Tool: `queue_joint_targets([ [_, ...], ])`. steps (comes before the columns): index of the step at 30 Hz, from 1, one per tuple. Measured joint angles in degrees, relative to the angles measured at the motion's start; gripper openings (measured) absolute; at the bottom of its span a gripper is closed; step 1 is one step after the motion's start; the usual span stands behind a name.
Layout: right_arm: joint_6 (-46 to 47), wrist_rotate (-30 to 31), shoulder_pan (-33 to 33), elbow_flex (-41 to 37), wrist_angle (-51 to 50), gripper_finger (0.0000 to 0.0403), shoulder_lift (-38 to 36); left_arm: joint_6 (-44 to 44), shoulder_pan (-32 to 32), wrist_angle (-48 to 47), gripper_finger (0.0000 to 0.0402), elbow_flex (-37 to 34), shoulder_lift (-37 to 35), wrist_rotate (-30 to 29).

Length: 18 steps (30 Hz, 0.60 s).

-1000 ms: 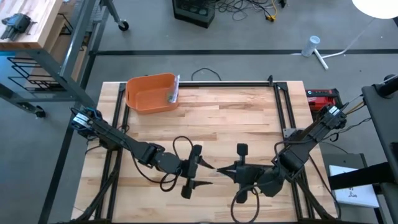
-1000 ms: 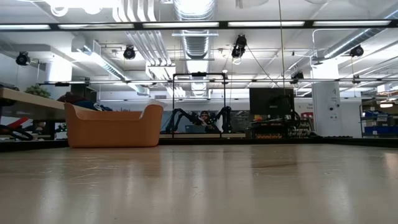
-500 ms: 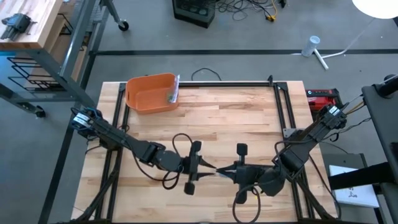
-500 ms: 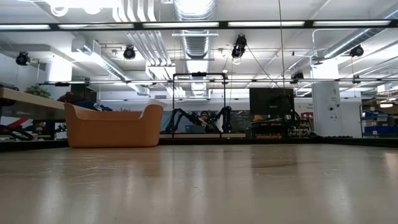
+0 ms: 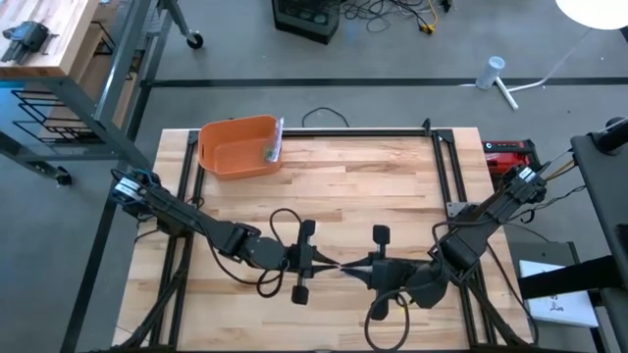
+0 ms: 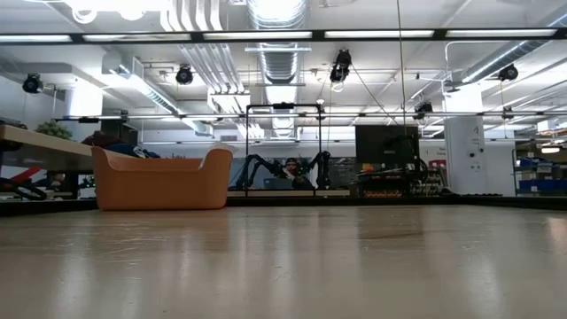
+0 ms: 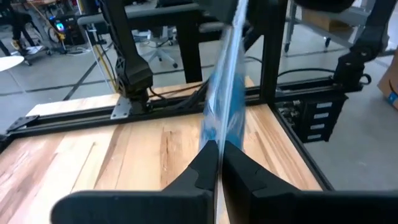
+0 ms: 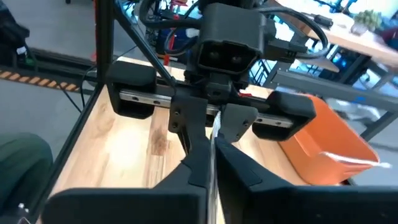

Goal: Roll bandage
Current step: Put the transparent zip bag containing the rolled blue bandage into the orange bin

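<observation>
Grippers meet mid-bench: left gripper (image 5: 316, 262) and right gripper (image 5: 355, 267) each pinch an end of the bandage (image 7: 222, 102), held aloft between them; the right gripper's release comes next.

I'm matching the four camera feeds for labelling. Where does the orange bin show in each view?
High view: orange bin at the table's far left corner.
Low view: bin at left, on the table's far edge.
Left wrist view: not in it.
Right wrist view: bin at right, behind the left gripper.
Shared landmark: the black frame rail along the table's far edge.
</observation>
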Motion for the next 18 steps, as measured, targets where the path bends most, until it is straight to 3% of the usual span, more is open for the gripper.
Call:
queue_joint_targets([
  [5, 0.9, 0.0, 0.5, 0.0, -0.2, 0.0103, 0.0, -1.3, 0.0, -3.7, 0.0001, 0.0, -2.1, -0.4],
  [10, 3.4, 0.0, 2.0, 0.0, -0.2, 0.0159, 0.0, -7.5, 0.2, -15.4, 0.0001, 0.0, -7.7, -7.4],
  [14, 6.0, -0.1, 3.0, 0.0, -0.5, 0.0179, 0.0, -15.3, 1.6, -30.4, 0.0001, 0.0, -13.9, -16.6],
  [18, 7.7, 0.0, 3.0, -0.1, -0.7, 0.0178, 0.5, -25.0, 5.6, -44.0, 0.0, 0.0, -20.2, -19.1],
])
